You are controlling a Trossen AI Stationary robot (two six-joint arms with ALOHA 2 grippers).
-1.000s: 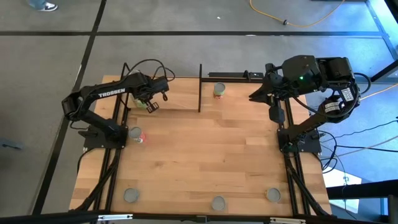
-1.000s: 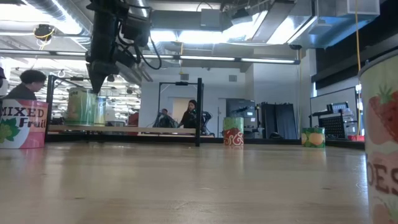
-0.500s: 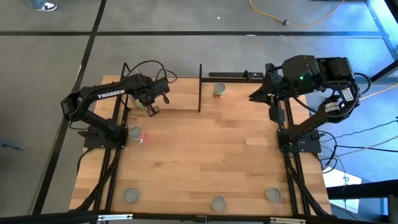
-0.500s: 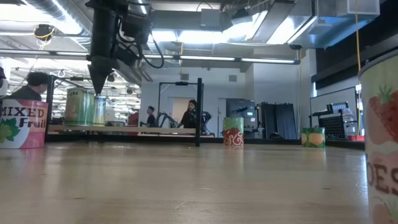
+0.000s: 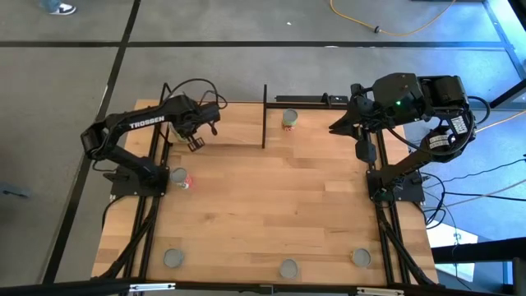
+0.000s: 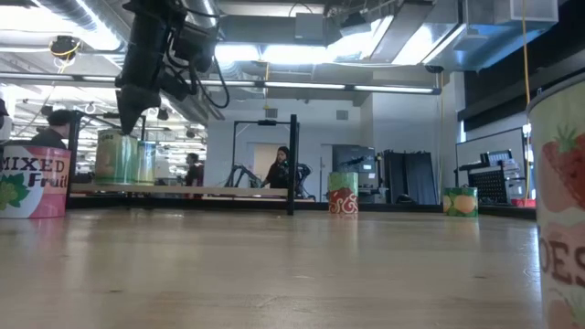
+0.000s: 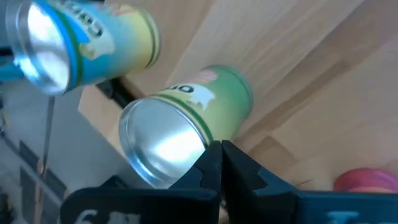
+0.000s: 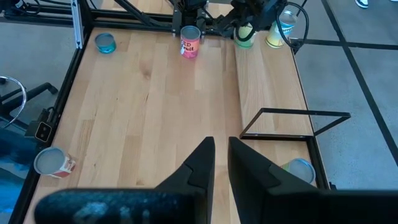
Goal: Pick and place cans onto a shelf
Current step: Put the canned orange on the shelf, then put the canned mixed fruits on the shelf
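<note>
Two cans stand upright on the shelf (image 5: 230, 123) at the table's far left: a green can (image 7: 205, 106) and a yellow can with a blue band (image 7: 106, 37). In the low view both cans (image 6: 123, 157) rest on the shelf plank (image 6: 201, 191). My left gripper (image 7: 221, 152) is shut and slants down over them, its tip (image 6: 123, 128) at the green can's top. My right gripper (image 8: 221, 155) hangs high over the table's right side, open by a narrow gap, with nothing in it. My left gripper's shut fingertips (image 7: 211, 163) stand at the rim of the green can's silver top (image 7: 165, 146), coming down from above at a slant. I cannot tell whether they touch it. The can stands upright on the shelf.
A can (image 5: 289, 118) stands at the far edge beyond the shelf's black upright rod (image 5: 264, 115). A red can (image 5: 181, 178) sits beside the left arm's base. Three cans (image 5: 173, 258) (image 5: 288, 268) (image 5: 361, 258) line the near edge. Bare wood (image 5: 279, 189) fills the middle.
My left gripper, shut throughout, has tipped, and its tip has swung a little toward the table's left edge above the cans on the shelf. The green can has shifted slightly toward the table's left edge; the other can stands where it was.
</note>
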